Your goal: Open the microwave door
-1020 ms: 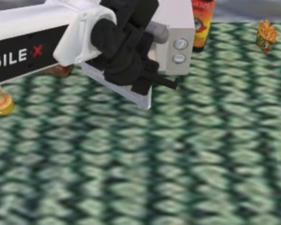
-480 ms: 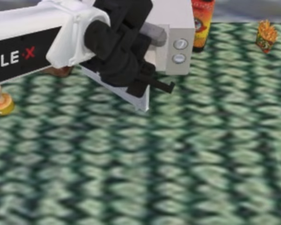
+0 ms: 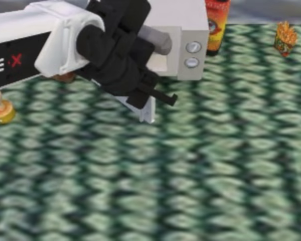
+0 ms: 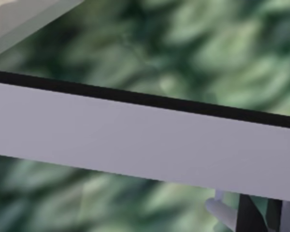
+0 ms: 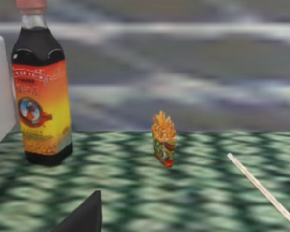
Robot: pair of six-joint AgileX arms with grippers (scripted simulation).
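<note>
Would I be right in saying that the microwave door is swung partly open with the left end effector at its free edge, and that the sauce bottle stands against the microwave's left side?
Not quite: the top view shows the sauce bottle at the microwave's right side, not its left. The rest holds: the microwave door is swung partly open, with the left end effector at its free edge.

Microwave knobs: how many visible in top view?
2. Both sit on the microwave front panel at its right end: one knob directly above the other. The left arm could hide more.
</note>
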